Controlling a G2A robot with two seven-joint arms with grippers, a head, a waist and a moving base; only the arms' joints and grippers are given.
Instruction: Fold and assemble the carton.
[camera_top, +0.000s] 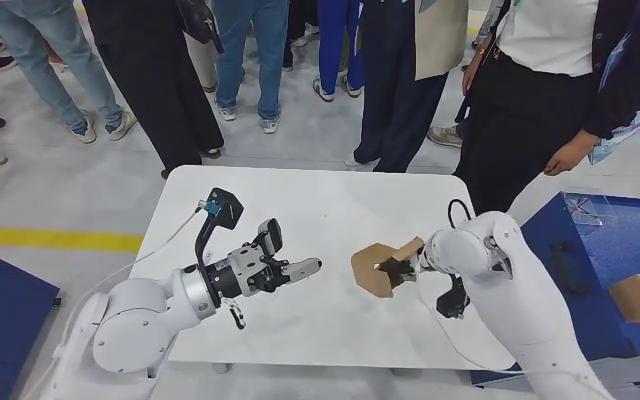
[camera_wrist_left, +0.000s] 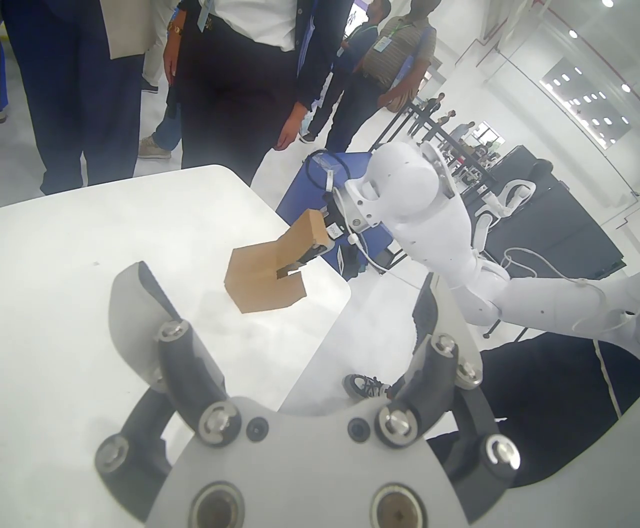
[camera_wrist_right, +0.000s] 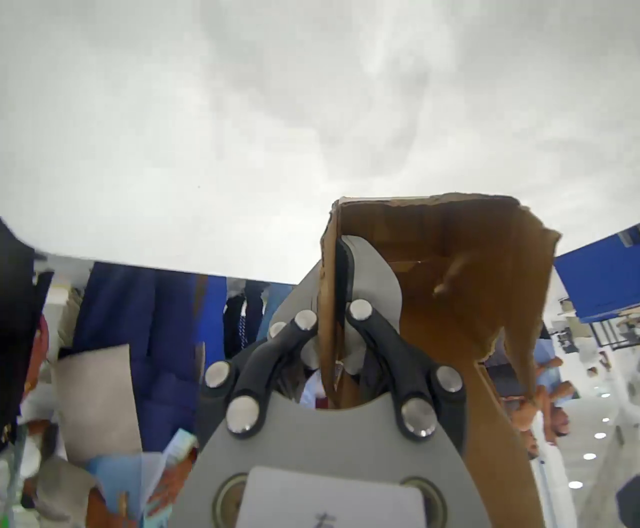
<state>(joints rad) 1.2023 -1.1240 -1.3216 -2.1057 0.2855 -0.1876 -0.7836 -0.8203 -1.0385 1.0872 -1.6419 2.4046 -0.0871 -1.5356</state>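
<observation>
A brown cardboard carton (camera_top: 378, 266), partly folded, is held up off the white table (camera_top: 330, 200) at its right side. My right gripper (camera_top: 398, 268) is shut on one wall of the carton (camera_wrist_right: 327, 300), one finger inside and one outside. From the left wrist view the carton (camera_wrist_left: 265, 280) hangs tilted with a flap standing up near the right arm's wrist. My left gripper (camera_top: 305, 267) is open and holds nothing, a short way left of the carton, with its fingers (camera_wrist_left: 150, 295) pointing toward it.
Several people stand along the table's far edge and at the right. A blue bin (camera_top: 590, 270) sits to the right of the table. A black cable (camera_top: 455, 295) hangs by the right arm near the table's far right corner.
</observation>
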